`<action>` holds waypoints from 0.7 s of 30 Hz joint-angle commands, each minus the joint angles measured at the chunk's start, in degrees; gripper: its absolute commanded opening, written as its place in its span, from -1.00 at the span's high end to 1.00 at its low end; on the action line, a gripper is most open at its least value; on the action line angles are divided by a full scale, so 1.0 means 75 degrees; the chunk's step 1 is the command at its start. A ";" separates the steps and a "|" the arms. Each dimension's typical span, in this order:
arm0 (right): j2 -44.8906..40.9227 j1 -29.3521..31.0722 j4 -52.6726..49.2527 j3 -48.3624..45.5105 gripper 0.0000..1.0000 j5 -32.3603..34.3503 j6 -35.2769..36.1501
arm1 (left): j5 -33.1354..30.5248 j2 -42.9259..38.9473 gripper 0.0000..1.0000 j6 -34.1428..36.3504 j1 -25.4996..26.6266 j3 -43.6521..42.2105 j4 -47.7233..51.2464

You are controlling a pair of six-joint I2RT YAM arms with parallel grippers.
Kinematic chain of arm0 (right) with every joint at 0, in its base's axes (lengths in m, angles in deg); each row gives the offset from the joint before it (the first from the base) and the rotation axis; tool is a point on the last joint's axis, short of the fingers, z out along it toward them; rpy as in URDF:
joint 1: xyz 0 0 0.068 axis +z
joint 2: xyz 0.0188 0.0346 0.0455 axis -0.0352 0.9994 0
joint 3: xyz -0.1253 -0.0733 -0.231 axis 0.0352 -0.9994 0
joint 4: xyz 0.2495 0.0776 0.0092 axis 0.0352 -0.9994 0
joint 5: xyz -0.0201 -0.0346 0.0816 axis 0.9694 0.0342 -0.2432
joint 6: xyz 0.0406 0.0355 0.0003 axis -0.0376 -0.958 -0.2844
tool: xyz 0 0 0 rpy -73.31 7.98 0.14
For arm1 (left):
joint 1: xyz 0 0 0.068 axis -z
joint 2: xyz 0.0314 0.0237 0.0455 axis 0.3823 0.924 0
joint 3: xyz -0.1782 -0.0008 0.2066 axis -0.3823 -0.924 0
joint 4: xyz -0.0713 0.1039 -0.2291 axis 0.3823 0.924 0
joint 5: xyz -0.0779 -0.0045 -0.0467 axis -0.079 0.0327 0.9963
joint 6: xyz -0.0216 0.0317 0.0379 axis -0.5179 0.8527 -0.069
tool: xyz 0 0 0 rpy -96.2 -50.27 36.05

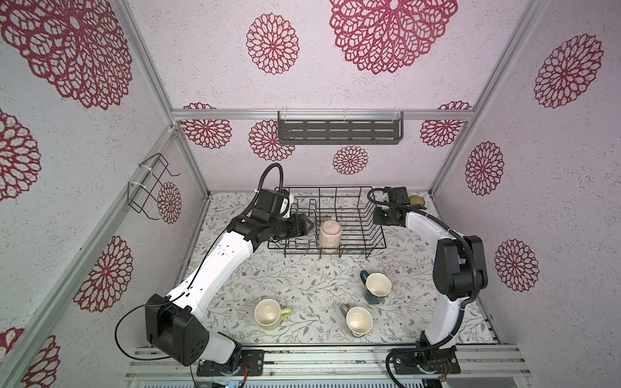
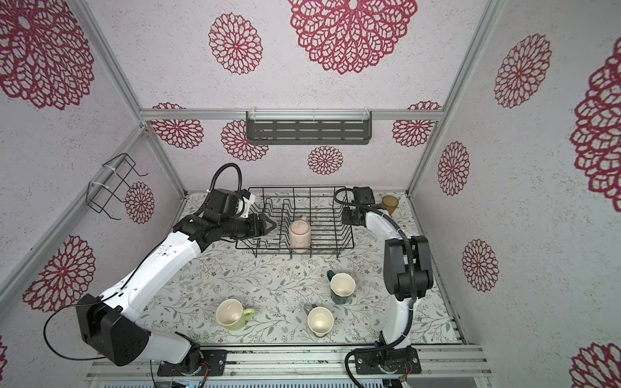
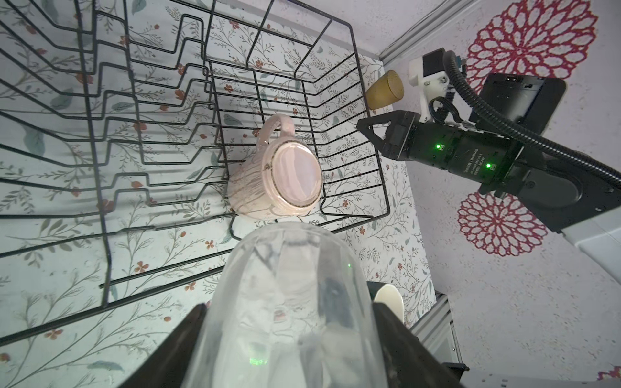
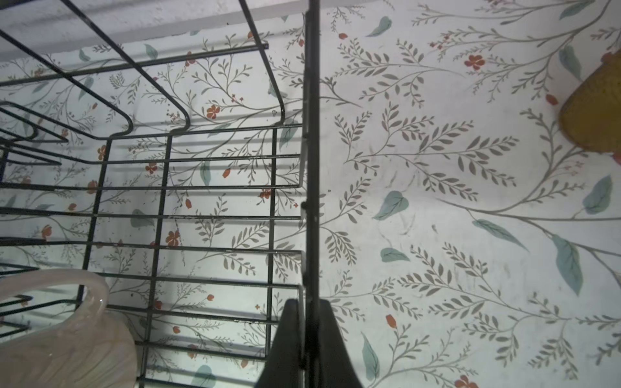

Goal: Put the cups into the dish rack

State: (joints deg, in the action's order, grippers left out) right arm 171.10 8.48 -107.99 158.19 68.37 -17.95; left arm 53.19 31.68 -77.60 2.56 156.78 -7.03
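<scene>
Clear glass [image 3: 289, 262] in left gripper [image 3: 287, 317] — right gripper [image 4: 309, 332] on dish rack [image 4: 312, 100]

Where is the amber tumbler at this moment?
In a top view the amber tumbler stands in the far right corner of the table, outside the dish rack and to its right, just behind the right arm.

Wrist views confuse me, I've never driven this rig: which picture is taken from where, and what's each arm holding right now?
A left arm and a right arm work a tabletop. Both top views look down from overhead; each wrist view rides an arm. The left fingers hold the clear glass at the dish rack. The right fingers are pinched shut on the rack's rim wire. A pale pink cup sits upside down inside. Outside: amber tumbler, teal mug, yellow-green mug, grey mug.
</scene>
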 commanded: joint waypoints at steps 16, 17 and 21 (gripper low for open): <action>0.0049 0.1071 -0.0099 0.0302 0.85 -0.1477 0.0862 | -0.0603 0.0228 -0.19 0.0716 -0.0923 0.0817 0.0802; 0.0055 0.1139 -0.0083 0.0296 0.80 -0.1481 0.0840 | -0.0581 0.0374 -0.19 0.0696 -0.0936 0.0916 0.0769; -0.0029 0.1282 0.0000 0.0229 0.53 -0.1678 0.0693 | -0.0778 0.1021 -0.15 0.0731 -0.0885 0.1630 0.0968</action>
State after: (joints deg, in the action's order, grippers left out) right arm 171.97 15.85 -108.23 159.22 61.66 -15.00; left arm 48.56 37.29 -73.47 -3.99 165.74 -0.24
